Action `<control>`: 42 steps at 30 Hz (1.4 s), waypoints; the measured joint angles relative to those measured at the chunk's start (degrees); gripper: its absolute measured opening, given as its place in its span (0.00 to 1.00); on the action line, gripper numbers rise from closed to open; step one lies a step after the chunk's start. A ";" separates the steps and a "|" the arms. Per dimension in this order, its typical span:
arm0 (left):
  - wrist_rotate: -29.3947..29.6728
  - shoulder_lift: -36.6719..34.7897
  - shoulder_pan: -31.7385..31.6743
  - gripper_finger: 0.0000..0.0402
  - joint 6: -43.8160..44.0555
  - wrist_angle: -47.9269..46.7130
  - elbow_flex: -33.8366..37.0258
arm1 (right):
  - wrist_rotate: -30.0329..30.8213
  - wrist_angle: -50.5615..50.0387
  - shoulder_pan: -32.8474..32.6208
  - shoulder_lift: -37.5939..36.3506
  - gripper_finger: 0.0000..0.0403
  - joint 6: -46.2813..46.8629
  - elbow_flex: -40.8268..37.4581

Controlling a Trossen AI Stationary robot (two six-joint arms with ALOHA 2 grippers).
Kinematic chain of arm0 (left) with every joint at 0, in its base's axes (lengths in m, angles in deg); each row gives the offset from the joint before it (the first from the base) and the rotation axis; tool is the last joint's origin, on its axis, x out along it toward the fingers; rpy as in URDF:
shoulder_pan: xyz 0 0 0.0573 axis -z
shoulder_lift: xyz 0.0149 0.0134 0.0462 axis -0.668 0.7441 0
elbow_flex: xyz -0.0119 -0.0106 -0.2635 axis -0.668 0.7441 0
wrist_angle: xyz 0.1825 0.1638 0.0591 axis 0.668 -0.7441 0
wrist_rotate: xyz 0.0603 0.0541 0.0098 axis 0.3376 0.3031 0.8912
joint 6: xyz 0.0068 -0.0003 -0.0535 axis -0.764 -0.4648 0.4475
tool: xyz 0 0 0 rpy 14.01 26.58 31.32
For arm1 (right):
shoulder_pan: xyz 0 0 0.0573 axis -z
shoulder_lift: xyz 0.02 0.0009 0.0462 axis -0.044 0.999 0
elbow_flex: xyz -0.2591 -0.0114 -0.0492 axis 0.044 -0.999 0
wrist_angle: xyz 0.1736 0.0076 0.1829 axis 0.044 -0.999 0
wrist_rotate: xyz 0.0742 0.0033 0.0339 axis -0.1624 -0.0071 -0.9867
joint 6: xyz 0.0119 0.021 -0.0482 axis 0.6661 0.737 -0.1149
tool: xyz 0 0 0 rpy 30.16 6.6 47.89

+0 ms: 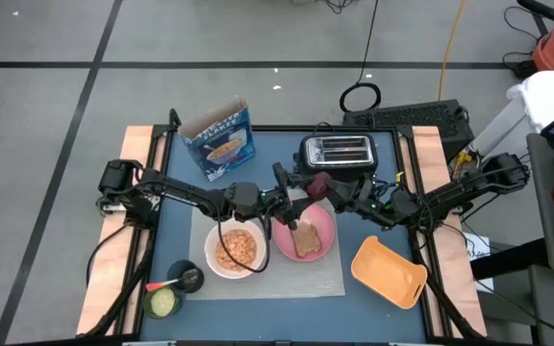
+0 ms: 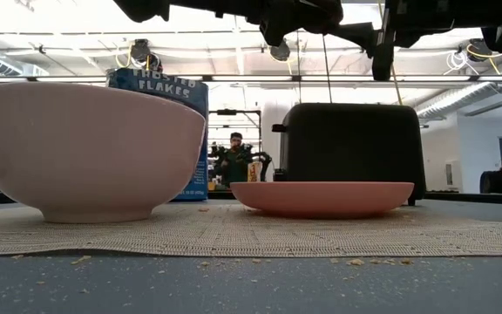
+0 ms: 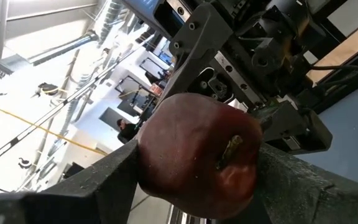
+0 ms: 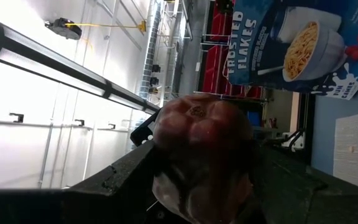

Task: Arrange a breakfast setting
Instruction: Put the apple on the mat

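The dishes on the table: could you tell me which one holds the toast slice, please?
The pink plate, beside the white bowl on the mat; toast lies on it. The bowl holds cereal, and the yellow-orange dish appears empty.

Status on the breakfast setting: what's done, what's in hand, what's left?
Done: white round bowl with cereal and pink round plate with brown toast slice sit on the grey rectangular mat. In hand: small dark red fruit, gripped by both left tool and right tool above the plate. Left: setting the fruit down.
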 joint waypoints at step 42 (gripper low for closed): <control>12.45 -0.04 4.55 0.71 8.08 0.07 0.00 | 0.15 -0.04 1.49 -0.02 0.79 -25.09 0.00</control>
